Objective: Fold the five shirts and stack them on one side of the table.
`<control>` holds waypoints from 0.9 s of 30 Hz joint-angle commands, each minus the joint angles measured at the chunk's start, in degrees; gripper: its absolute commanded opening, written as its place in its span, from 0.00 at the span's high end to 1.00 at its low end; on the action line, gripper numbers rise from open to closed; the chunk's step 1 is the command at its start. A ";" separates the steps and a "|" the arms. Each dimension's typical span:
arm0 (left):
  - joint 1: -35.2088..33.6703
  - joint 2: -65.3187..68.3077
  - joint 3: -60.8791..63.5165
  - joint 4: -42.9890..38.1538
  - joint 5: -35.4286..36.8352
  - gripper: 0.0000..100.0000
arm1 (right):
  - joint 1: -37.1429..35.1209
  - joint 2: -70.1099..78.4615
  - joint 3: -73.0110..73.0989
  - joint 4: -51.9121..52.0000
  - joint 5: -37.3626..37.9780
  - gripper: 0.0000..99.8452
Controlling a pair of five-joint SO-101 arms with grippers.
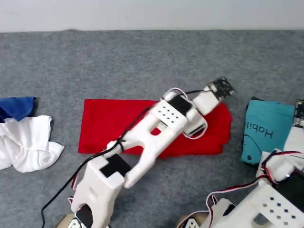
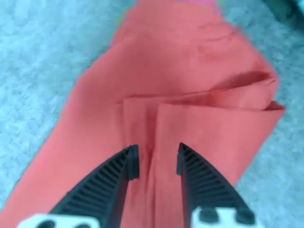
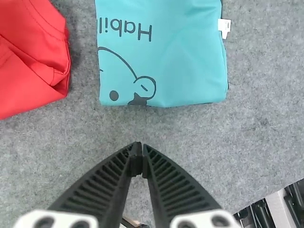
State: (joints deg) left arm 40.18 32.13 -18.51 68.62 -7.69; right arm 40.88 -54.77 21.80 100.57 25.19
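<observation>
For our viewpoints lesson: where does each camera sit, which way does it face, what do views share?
High view: overhead, facing down at the table; left arm and right arm show.
Left wrist view: on left arm, facing red shirt; open left gripper shows.
Right wrist view: on right arm, facing teal shirt; shut right gripper shows.
All share the red shirt.

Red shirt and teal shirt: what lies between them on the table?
Bare grey table cover separates the red shirt and the teal shirt, as the right wrist view shows.

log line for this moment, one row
left fingers open over red shirt | right fingers shut by folded teal shirt | white shirt crumpled beside blue shirt
</observation>
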 commanded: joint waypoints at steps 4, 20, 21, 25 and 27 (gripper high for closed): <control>4.22 4.48 -6.37 -1.05 0.62 0.86 | 0.22 -0.75 -0.44 1.98 -0.79 0.99; 5.98 12.13 -26.07 17.58 0.26 0.92 | 0.22 -0.75 -0.44 1.98 -0.62 0.99; 5.45 12.04 -27.47 18.73 0.26 0.92 | 0.22 -0.75 -0.44 1.98 -0.53 0.99; 4.13 12.04 -35.30 25.41 0.26 0.92 | 0.22 -0.75 -0.44 1.98 -0.53 0.99; 4.04 12.04 -39.69 29.19 0.26 0.92 | 0.22 -0.75 -0.44 1.98 -0.62 0.99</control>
State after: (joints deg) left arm 44.66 45.58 -51.30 92.79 -7.69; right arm 40.88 -54.77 21.80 100.57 25.19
